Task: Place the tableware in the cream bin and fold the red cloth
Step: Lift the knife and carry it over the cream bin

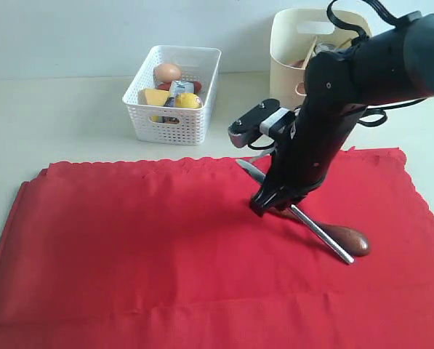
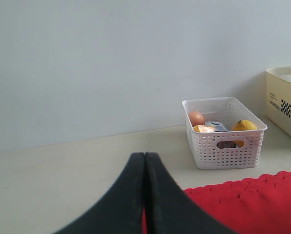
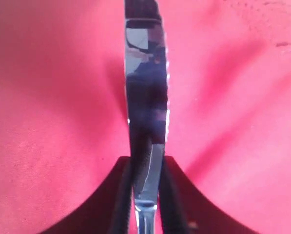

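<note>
Right gripper, jaws nearly closed, is pinching the metal knife across its width, likely for lifting off the red cloth, with the dark wooden spoon lying at four o'clock and the cream bin standing at one o'clock.

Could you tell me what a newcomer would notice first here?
The big red cloth covering the table dominates. On its right half, the right gripper is shut on the metal knife, the dark wooden spoon beside it. A white basket of food and the cream bin stand behind.
</note>
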`<state>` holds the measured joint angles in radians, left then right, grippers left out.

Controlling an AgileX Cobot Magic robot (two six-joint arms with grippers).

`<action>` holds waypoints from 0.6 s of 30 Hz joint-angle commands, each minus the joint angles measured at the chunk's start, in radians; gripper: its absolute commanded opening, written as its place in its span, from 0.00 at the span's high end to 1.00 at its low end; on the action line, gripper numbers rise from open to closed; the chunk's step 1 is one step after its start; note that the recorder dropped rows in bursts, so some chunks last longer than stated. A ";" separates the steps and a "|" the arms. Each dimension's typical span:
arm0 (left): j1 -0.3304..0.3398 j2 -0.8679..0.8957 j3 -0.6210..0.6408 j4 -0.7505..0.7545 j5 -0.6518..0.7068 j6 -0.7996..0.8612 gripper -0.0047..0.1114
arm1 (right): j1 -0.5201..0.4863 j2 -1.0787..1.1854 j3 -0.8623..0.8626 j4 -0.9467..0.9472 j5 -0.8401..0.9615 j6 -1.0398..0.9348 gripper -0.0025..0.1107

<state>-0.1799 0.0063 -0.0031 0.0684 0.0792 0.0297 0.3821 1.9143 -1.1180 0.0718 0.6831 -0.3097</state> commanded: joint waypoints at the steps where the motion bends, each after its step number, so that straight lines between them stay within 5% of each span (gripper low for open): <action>1: -0.008 -0.006 0.003 0.000 0.001 0.001 0.96 | 0.002 -0.024 -0.007 -0.010 0.001 0.004 0.88; 14: -0.008 -0.006 0.003 0.000 0.001 0.001 0.96 | 0.002 -0.105 -0.168 -0.010 0.165 0.004 0.88; 18: -0.008 -0.006 0.003 0.000 0.001 0.001 0.96 | -0.030 -0.168 -0.260 -0.027 0.202 0.008 0.98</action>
<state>-0.1799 0.0063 -0.0031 0.0684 0.0792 0.0297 0.3775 1.7872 -1.3317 0.0595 0.8600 -0.3073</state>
